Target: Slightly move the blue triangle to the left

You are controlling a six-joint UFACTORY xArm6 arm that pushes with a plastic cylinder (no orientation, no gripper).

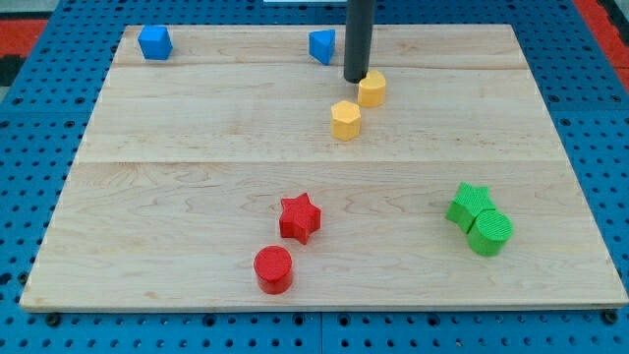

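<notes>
The blue triangle [321, 45] is sitting near the view's top edge of the wooden board [197, 197], a little left of the middle. My tip [355, 79] is resting just beside it, at its lower right, with a small gap showing between them. There is no claw on this arm, only the dark rod, so it is holding nothing.

Just right of my tip, a yellow block [371, 88] is lying almost against it, and a second yellow block [345, 120] is sitting just below and left of that one.

A blue block [155, 42] is lying far off at the view's top left.

Lower down, a red star [300, 217] and a red cylinder [273, 268] are sitting near each other, while a green star [470, 206] and a green cylinder [489, 233] are touching at the view's right.
</notes>
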